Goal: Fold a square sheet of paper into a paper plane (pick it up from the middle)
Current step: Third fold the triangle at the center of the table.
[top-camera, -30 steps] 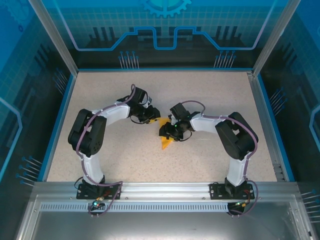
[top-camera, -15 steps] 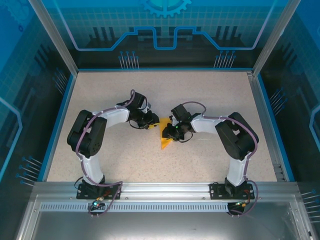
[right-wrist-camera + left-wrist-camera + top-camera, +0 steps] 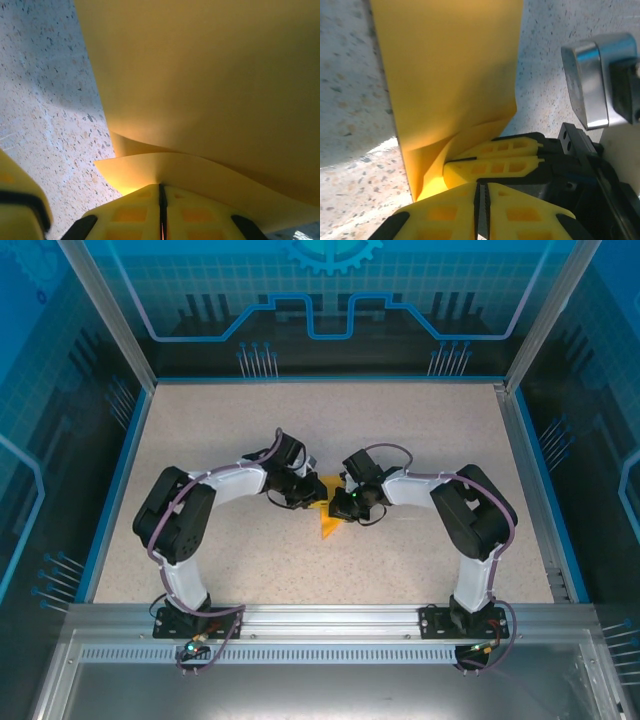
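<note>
The orange-yellow sheet of paper point(image 3: 327, 526) lies folded at the table's middle, its pointed end toward the near edge. Both grippers meet over its middle. My right gripper point(image 3: 339, 505) is shut on a curled flap of the paper point(image 3: 210, 75), which runs into its tips point(image 3: 161, 186). My left gripper point(image 3: 312, 498) is still closing, its tips point(image 3: 481, 187) pressed beside the right gripper's yellow fingers point(image 3: 490, 167). I see no paper between the left jaws. The paper point(image 3: 450, 75) stretches away beyond them.
The speckled beige table point(image 3: 220, 430) is ringed by a blue rim point(image 3: 118, 480) and metal posts. A silver housing on the right arm point(image 3: 592, 80) sits close to my left gripper. Both arms' elbows bulge outward at the table's sides.
My left gripper has slid right and nearer, up against the right gripper over the paper. The right jaws have closed; the left are still closing. The paper corner that showed beside the left gripper is now covered.
</note>
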You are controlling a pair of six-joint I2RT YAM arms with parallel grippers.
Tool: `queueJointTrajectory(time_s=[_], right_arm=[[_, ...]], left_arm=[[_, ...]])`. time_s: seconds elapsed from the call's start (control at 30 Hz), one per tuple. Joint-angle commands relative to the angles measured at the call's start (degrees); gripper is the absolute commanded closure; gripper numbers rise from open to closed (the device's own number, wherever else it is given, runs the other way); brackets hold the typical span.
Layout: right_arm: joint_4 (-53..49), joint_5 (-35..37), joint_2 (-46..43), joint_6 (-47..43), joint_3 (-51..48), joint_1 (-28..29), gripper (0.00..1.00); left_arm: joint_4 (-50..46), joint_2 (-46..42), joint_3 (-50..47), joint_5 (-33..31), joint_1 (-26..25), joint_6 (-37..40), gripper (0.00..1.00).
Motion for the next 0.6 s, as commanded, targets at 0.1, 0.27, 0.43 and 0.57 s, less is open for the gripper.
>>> queueJointTrajectory(time_s=[0.1,0.27,0.43,0.57], right_arm=[[-5.5,3.7,2.6,-0.6,-1.7,-0.1,0.91],[-5.5,3.9,2.7,-0.3,-1.6,-0.1,0.91],[-5.7,3.9,2.7,-0.1,-1.3,-0.1,0.91],[-5.7,4.0,2.5,0.3,-1.4,-0.1,0.91]], left_arm=[[-0.8,1.7,-0.6,-0.2,-0.7,-0.3,0.89],[-1.8,3.6,-0.2,-1.8,-1.2,-0.5,0.92],[-1.9,4.7,-0.3,-2.5,-1.2,-0.6,0.94],[-2.9,5.3,-0.5,-4.7,-1.3,-0.8,0.96]])
